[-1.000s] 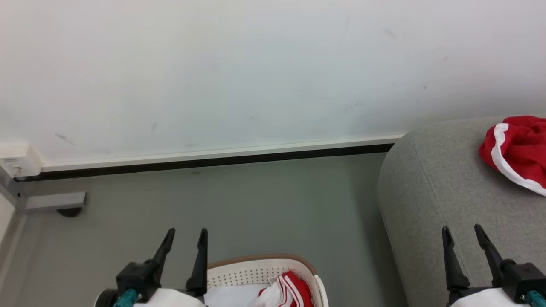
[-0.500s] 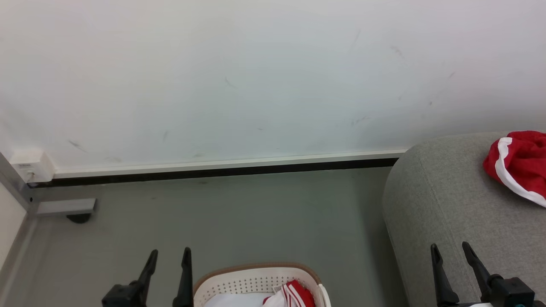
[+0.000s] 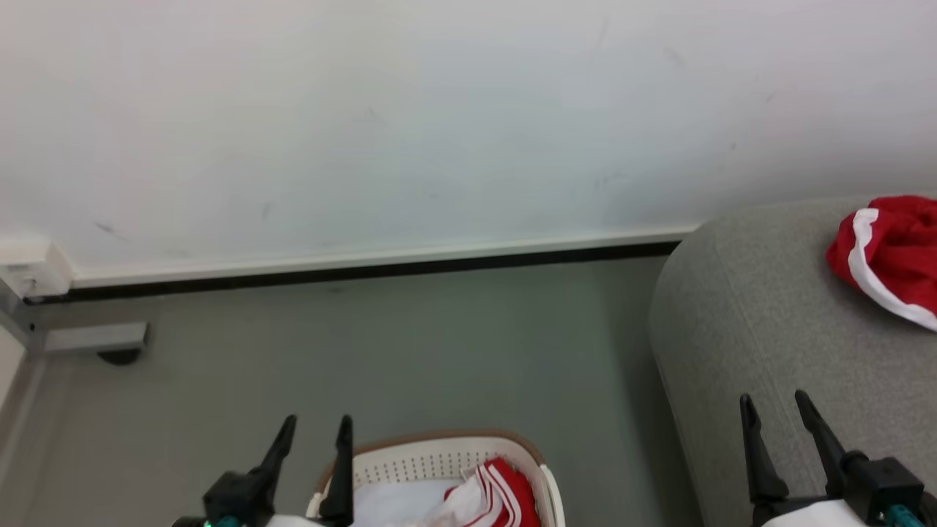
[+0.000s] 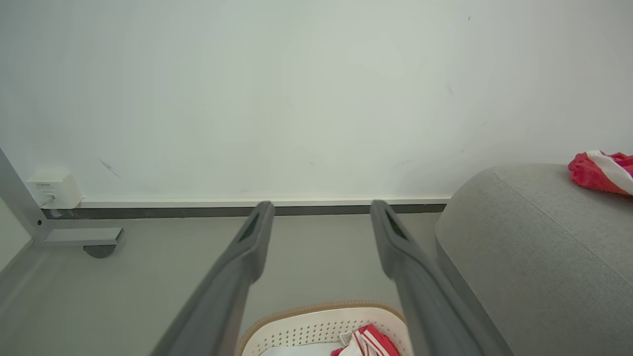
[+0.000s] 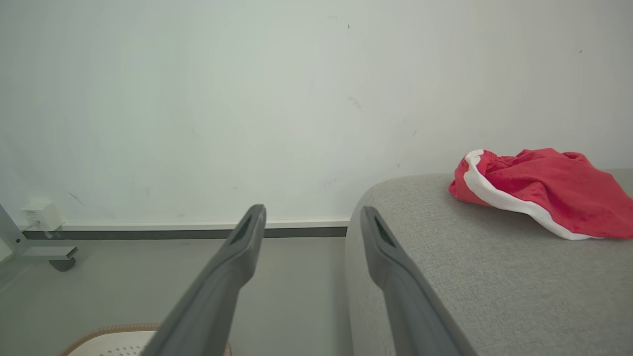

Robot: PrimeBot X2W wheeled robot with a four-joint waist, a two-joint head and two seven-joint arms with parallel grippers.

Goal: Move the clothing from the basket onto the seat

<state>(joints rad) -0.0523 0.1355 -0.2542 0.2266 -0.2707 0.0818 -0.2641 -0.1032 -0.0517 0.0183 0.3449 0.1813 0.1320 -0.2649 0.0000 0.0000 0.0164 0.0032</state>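
At far left, a small white box point(image 3: 29, 267) sits low on the pale wall point(image 3: 439, 110), above a grey metal frame foot point(image 3: 95, 339) resting on the grey floor point(image 3: 439, 344). The left gripper point(image 3: 318, 424) rises at lower left, its two dark fingers spread apart and holding nothing, by the left rim of the basket point(image 3: 432, 443). Inside the basket a red striped garment point(image 3: 509, 494) lies beside white cloth point(image 3: 399, 505). Further right stands the seat point(image 3: 761, 315), where a red garment with white trim point(image 3: 893, 249) lies crumpled on top. The right gripper point(image 3: 773, 401) hovers over the seat's near part, fingers parted and empty.
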